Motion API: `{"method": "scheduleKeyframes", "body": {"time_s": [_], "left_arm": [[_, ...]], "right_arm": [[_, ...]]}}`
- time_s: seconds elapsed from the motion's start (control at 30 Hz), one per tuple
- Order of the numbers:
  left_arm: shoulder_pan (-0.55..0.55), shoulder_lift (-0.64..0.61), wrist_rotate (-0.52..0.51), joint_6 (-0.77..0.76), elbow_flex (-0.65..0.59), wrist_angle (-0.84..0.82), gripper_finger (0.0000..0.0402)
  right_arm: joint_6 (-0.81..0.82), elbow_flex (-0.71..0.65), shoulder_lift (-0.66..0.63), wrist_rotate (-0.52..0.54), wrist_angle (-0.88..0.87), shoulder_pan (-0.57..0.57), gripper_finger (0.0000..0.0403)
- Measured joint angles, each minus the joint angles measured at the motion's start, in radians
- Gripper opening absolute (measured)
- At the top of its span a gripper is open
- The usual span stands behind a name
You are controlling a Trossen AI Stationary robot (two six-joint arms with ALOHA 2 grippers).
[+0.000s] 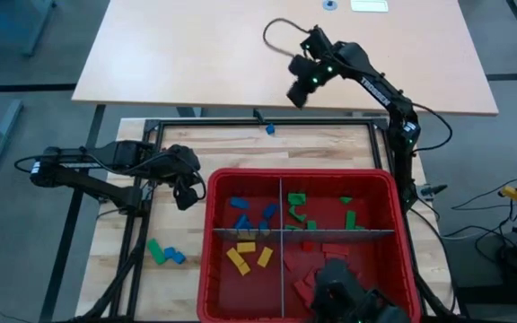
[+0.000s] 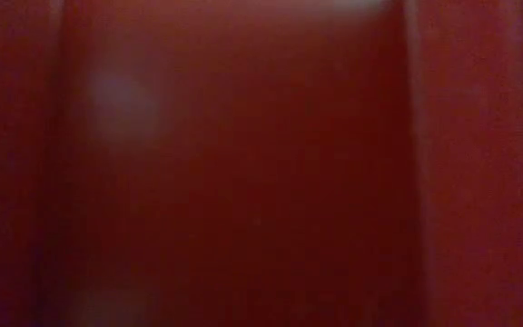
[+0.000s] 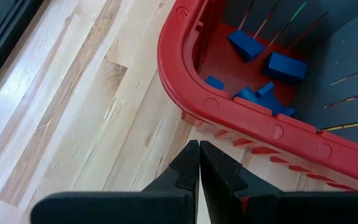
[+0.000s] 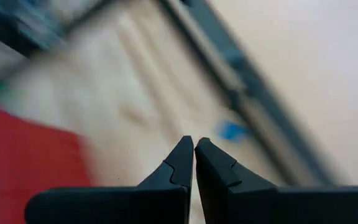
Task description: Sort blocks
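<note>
Only red bin (image 2: 243, 182) wall, low view.

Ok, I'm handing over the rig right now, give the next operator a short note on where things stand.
Left hand: shut, empty, just outside the red bin's top-left corner.
Right hand: shut, empty, raised over the far side of the table, near a lone blue block.
Done: the bin holds blue blocks top left, green blocks top right, yellow blocks bottom left, red blocks bottom right.
Left: the lone blue block, plus a green block and two blue blocks on the table left of the bin.
</note>
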Motion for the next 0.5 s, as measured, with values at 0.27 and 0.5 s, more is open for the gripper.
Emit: {"method": "scheduleKeyframes", "body": {"time_s": [0.27, 0.5], "left_arm": [[0.000, -0.001, -0.001, 0.020, 0.000, 0.000, 0.0000], [0.011, -0.003, -0.187, 0.081, 0.000, 0.023, 0.0000]], "right_arm": [[-0.165, -0.001, -0.020, 0.304, -0.254, 0.031, 0.0000], [-0.093, -0.001, -0.061, 0.269, -0.358, 0.104, 0.0000]]}}
